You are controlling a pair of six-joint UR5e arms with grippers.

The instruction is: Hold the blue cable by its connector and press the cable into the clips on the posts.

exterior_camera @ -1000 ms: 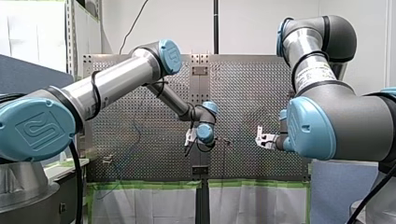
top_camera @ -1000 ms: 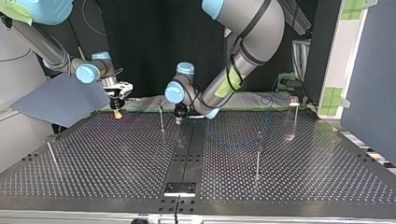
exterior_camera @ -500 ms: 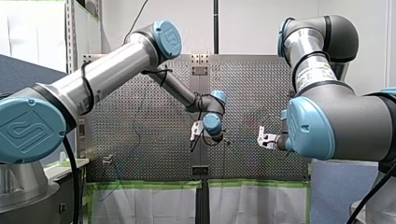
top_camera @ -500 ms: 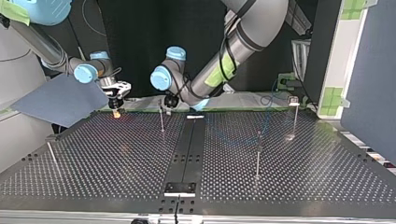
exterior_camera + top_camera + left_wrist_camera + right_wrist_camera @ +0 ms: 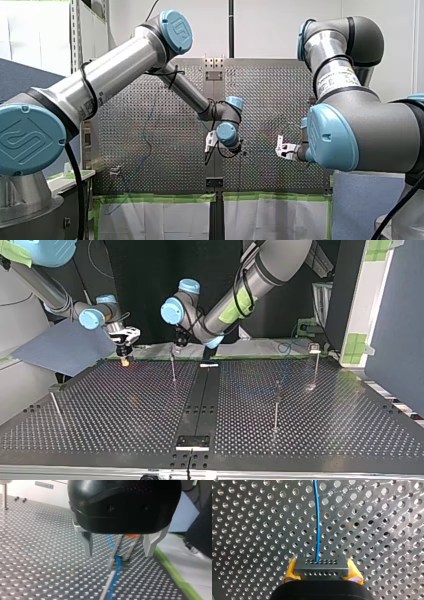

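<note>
My right gripper (image 5: 322, 566) is shut with its yellow pads (image 5: 290, 570) on the grey connector (image 5: 321, 571). The blue cable (image 5: 317, 530) runs from the connector away over the perforated plate. In the top view my right gripper (image 5: 125, 359) hangs low at the plate's far left edge. My left gripper (image 5: 117, 554) is open, with metal fingers (image 5: 86, 542) either side of a thin post (image 5: 113, 556) and a stretch of blue cable (image 5: 116, 566) ahead. Seen from the top view, my left gripper (image 5: 176, 344) hovers just above the post (image 5: 173, 369) left of the centre strip.
More thin posts stand on the plate in the top view: one at the right middle (image 5: 276, 407), one at the far right (image 5: 315, 362), one near the left edge (image 5: 54, 402). Green tape (image 5: 175, 572) lines the plate's edge beside my left gripper.
My left gripper has swung from over the centre strip toward the top view's left and risen, now standing over the post there. My right gripper has stayed put with the connector.
</note>
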